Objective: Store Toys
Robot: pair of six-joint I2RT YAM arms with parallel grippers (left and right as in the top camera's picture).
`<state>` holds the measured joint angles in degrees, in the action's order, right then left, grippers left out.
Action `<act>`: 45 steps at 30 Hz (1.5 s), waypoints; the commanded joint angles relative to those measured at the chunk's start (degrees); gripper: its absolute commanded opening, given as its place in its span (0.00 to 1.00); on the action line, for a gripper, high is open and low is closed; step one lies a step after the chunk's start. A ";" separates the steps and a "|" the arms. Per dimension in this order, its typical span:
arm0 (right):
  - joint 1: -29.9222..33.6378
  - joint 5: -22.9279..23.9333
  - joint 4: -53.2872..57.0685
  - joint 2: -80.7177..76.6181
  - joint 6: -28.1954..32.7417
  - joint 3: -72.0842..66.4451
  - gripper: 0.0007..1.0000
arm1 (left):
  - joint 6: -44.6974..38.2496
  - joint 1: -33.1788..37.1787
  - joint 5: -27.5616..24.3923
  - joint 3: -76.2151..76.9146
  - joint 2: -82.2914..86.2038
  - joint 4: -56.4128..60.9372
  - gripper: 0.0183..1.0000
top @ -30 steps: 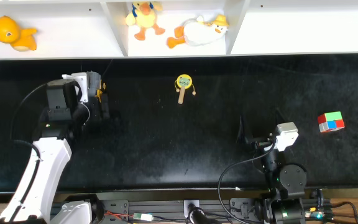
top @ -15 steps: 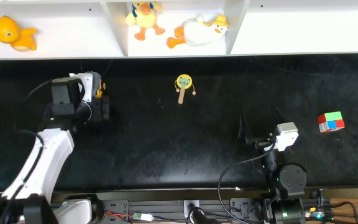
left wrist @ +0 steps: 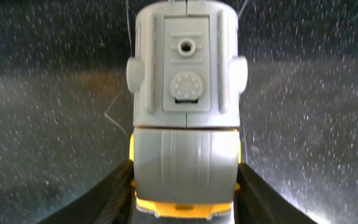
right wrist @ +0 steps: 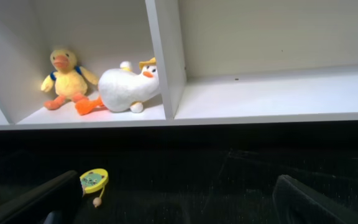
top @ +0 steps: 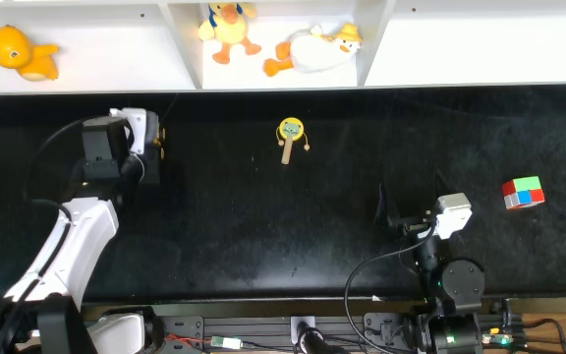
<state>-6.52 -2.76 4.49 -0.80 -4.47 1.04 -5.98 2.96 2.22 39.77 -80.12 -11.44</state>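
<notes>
My left gripper (left wrist: 185,190) is shut on a grey and yellow toy (left wrist: 185,93), whose grey body stands out between the dark fingers (left wrist: 114,193). From above, the left gripper (top: 155,157) hangs over the black table at the left, a little short of the white shelf (top: 283,79). A yellow rattle drum (top: 289,133) lies mid-table and shows too in the right wrist view (right wrist: 94,180). A colour cube (top: 524,193) sits at the far right. My right gripper (top: 393,211) stands open and empty well above the table at the right (right wrist: 176,208).
The shelf has three compartments along the back. An orange duck (top: 23,51) sits in the left one. A yellow duck plush (top: 228,25) and a white goose plush (top: 314,49) share the middle one. White dividers (right wrist: 165,59) separate them.
My left arm has come down to the grey and yellow toy and closed its gripper on it. The right arm has stayed still.
</notes>
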 commanded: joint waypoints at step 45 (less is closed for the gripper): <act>-0.31 -0.39 -0.26 0.55 -0.26 -0.76 1.00 | 4.72 0.70 -4.74 31.65 -10.36 -12.11 0.34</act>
<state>-6.52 -2.76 4.54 -0.80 -4.49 1.04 -1.83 4.32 -1.72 67.70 -87.90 -23.24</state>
